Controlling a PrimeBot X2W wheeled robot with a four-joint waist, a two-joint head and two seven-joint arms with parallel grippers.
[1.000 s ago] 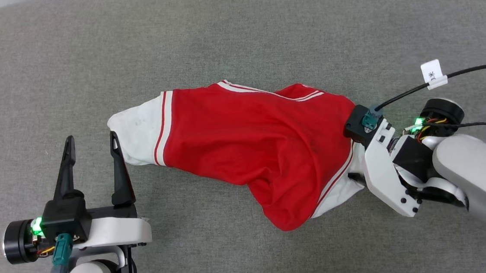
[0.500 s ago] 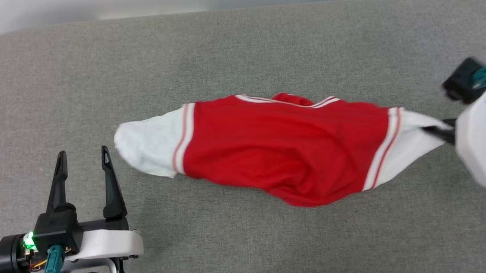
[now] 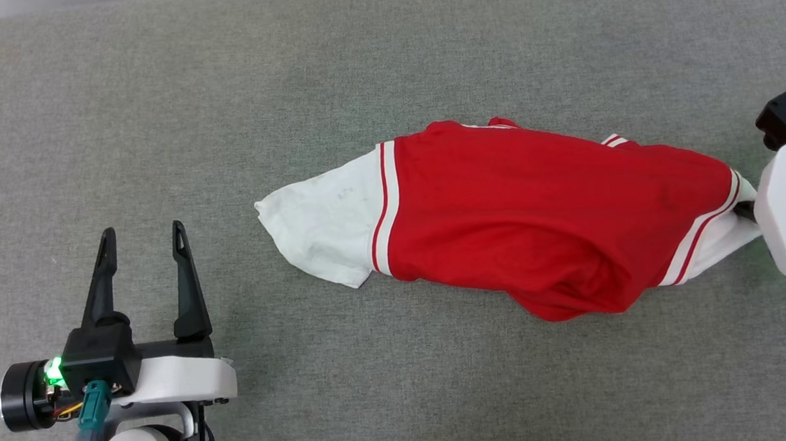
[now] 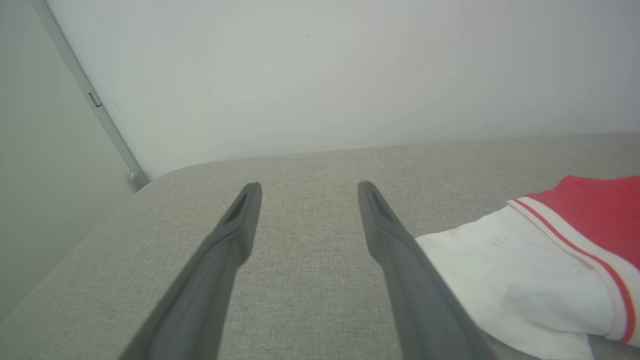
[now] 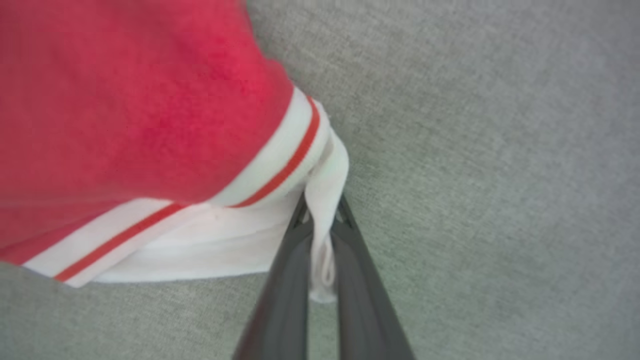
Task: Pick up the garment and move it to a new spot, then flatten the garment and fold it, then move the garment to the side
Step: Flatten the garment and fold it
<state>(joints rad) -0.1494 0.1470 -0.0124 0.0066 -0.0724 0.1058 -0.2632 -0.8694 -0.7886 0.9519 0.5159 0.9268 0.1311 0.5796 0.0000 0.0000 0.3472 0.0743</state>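
The garment (image 3: 547,222) lies stretched out crosswise on the grey surface, red body in the middle, one white sleeve (image 3: 327,229) with red-and-white trim pointing left. My right gripper (image 3: 748,210) is at the far right edge, shut on the other white sleeve. In the right wrist view the right gripper (image 5: 321,209) pinches a fold of white sleeve cloth (image 5: 325,185), with the red body (image 5: 125,110) spreading to the upper left. My left gripper (image 3: 143,232) stands open at the lower left, apart from the garment. In the left wrist view the left gripper (image 4: 308,187) holds nothing; the white sleeve (image 4: 520,265) lies to its right.
The grey fabric-covered surface (image 3: 380,53) reaches across the head view, with a rounded far-left corner (image 4: 165,175). A pale wall (image 4: 320,75) rises behind its far edge.
My right gripper has shut on the white sleeve and pulled rightward, dragging the garment right and stretching it out. The left gripper has stayed open in place. The head view has shifted slightly.
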